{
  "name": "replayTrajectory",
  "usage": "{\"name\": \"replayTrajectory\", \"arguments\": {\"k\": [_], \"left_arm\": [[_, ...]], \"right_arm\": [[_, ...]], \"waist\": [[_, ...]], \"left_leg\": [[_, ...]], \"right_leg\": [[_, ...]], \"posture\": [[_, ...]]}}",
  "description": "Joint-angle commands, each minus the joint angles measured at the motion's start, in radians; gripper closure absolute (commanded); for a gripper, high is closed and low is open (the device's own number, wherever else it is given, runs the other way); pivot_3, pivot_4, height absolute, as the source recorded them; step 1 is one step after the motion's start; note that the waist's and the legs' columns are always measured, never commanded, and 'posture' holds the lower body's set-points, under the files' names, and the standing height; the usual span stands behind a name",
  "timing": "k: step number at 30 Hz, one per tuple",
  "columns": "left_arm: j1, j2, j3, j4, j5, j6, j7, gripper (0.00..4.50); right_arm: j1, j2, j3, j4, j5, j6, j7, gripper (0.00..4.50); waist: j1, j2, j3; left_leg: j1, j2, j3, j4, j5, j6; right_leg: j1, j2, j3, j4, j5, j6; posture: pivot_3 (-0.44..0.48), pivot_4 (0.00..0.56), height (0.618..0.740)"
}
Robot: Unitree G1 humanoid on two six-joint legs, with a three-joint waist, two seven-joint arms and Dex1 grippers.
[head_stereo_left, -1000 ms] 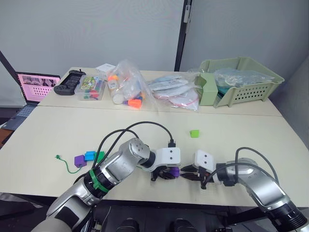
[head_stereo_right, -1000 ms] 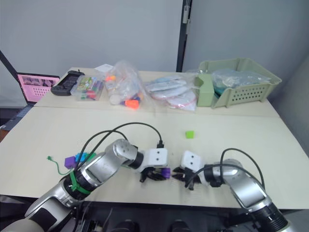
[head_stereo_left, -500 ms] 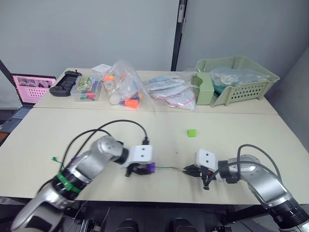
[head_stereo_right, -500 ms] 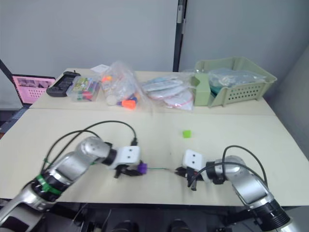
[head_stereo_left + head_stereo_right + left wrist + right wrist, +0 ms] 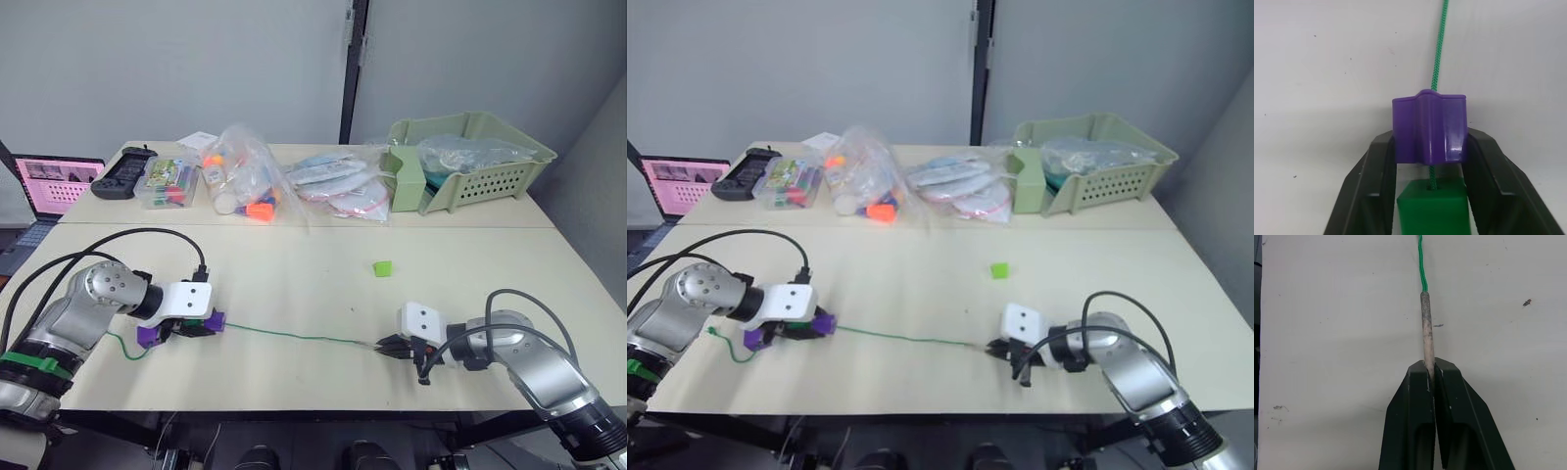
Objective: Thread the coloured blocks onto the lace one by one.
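Left wrist view shows the left gripper (image 5: 1430,161) clamped on a purple block (image 5: 1429,128) with the lace (image 5: 1438,58) running through it, and a dark green block (image 5: 1432,205) strung just behind, not quite touching it. So at least two blocks look threaded. In the left eye view another purple block (image 5: 148,336) sits just beside the left gripper near the lace's far end; whether it and a blue one are already strung I cannot tell. The lime green block (image 5: 382,267) lies alone on the desk (image 5: 294,284), well apart from both grippers, so it is left to do.

The right wrist view adds that the right gripper (image 5: 1430,374) is pinched tight on the lace's stiff pale tip (image 5: 1426,328). The eye views add that the lace stretches between the two grippers across the desk.
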Motion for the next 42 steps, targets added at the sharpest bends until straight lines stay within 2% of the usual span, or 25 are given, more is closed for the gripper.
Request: {"name": "replayTrajectory", "arguments": {"k": [1, 4, 5, 9, 14, 18, 22, 28, 29, 30, 40, 41, 42], "left_arm": [[0.005, -0.018, 0.026, -0.013, -0.043, 0.048, -0.049, 1.13], [-0.013, -0.011, 0.033, -0.074, -0.060, 0.093, -0.097, 0.14], [-0.023, -0.012, 0.042, -0.120, -0.089, 0.138, -0.117, 0.04], [-0.042, -0.066, 0.038, -0.293, -0.157, 0.287, -0.120, 0.04], [-0.064, -0.270, -0.060, -0.429, -0.129, 0.427, 0.010, 0.04], [-0.080, -0.377, -0.120, -0.440, -0.094, 0.457, 0.075, 0.04], [-0.128, -0.476, -0.216, -0.372, -0.015, 0.399, 0.113, 0.04], [-0.149, -0.524, -0.254, -0.324, 0.029, 0.381, 0.133, 0.04], [-0.148, -0.527, -0.257, -0.322, 0.032, 0.388, 0.134, 0.59], [-0.148, -0.529, -0.259, -0.321, 0.035, 0.393, 0.134, 0.79], [-0.136, -0.547, -0.249, -0.311, 0.045, 0.390, 0.151, 4.19], [-0.135, -0.549, -0.248, -0.312, 0.044, 0.391, 0.154, 4.48], [-0.136, -0.550, -0.248, -0.311, 0.045, 0.391, 0.155, 4.48]], "right_arm": [[-0.016, 0.001, -0.021, -0.040, 0.004, 0.010, -0.003, 4.50], [-0.019, 0.003, -0.016, -0.056, 0.008, 0.024, -0.002, 4.50], [-0.021, 0.006, -0.014, -0.061, 0.008, 0.030, -0.002, 4.50], [-0.035, 0.024, 0.003, -0.073, 0.000, 0.055, -0.011, 4.50], [-0.053, 0.049, 0.034, -0.074, -0.019, 0.076, -0.025, 4.50], [-0.062, 0.058, 0.055, -0.071, -0.032, 0.088, -0.026, 4.50], [-0.079, 0.067, 0.067, -0.059, -0.047, 0.095, -0.027, 4.50], [-0.081, 0.069, 0.070, -0.067, -0.054, 0.104, -0.029, 4.50], [-0.080, 0.070, 0.070, -0.068, -0.054, 0.105, -0.029, 4.50], [-0.079, 0.070, 0.070, -0.069, -0.055, 0.106, -0.029, 4.50], [-0.074, 0.071, 0.066, -0.082, -0.048, 0.118, -0.031, 4.50], [-0.073, 0.071, 0.066, -0.083, -0.048, 0.119, -0.032, 4.50], [-0.074, 0.071, 0.067, -0.083, -0.047, 0.120, -0.032, 4.50]], "waist": [[0.002, 0.000, 0.000], [0.004, 0.000, 0.000], [0.005, 0.000, 0.000], [0.013, -0.001, 0.001], [0.024, -0.001, 0.001], [0.025, -0.002, 0.001], [0.029, -0.002, 0.001], [0.028, -0.002, 0.001], [0.029, -0.002, 0.001], [0.029, -0.002, 0.001], [0.030, -0.002, 0.001], [0.030, -0.002, 0.001], [0.030, -0.002, 0.001]], "left_leg": [[-0.001, 0.000, 0.000, 0.000, 0.000, 0.000], [-0.002, -0.001, 0.000, 0.000, 0.000, 0.000], [-0.003, -0.001, 0.000, 0.000, 0.000, 0.000], [-0.005, -0.001, -0.001, 0.001, 0.000, 0.000], [-0.005, -0.002, -0.001, 0.003, 0.000, 0.000], [-0.006, -0.002, -0.002, 0.004, 0.000, 0.000], [-0.005, -0.002, -0.002, 0.005, 0.000, 0.000], [-0.005, -0.002, -0.002, 0.006, 0.000, 0.000], [-0.006, -0.002, -0.002, 0.006, 0.000, 0.000], [-0.006, -0.002, -0.002, 0.006, 0.000, 0.000], [-0.006, -0.003, -0.002, 0.007, 0.000, 0.000], [-0.006, -0.003, -0.002, 0.007, 0.000, 0.000], [-0.006, -0.003, -0.002, 0.007, 0.000, 0.000]], "right_leg": [[0.000, 0.000, 0.000, 0.000, 0.000, 0.000], [-0.001, -0.001, 0.000, -0.001, 0.000, 0.000], [-0.001, -0.001, 0.000, -0.002, 0.000, 0.000], [-0.002, -0.001, -0.001, -0.002, 0.000, 0.000], [-0.001, -0.001, 0.000, -0.002, 0.000, 0.000], [-0.001, -0.001, 0.000, -0.001, 0.000, 0.000], [-0.001, -0.001, 0.000, 0.000, 0.000, 0.000], [0.000, -0.001, 0.000, 0.000, 0.001, 0.000], [0.000, -0.001, 0.000, 0.000, 0.001, 0.000], [0.000, -0.001, 0.000, 0.000, 0.001, 0.000], [0.000, -0.001, 0.000, 0.000, 0.001, 0.000], [0.000, -0.001, -0.001, 0.000, 0.001, 0.000], [0.000, -0.001, 0.000, 0.000, 0.001, 0.000]], "posture": [[0.000, 0.150, 0.740], [0.000, 0.150, 0.740], [0.000, 0.150, 0.740], [0.000, 0.150, 0.740], [0.000, 0.150, 0.740], [0.000, 0.150, 0.740], [0.000, 0.150, 0.740], [0.000, 0.150, 0.740], [0.000, 0.150, 0.740], [0.000, 0.150, 0.740], [0.000, 0.150, 0.740], [0.000, 0.150, 0.740], [0.000, 0.150, 0.740]]}}
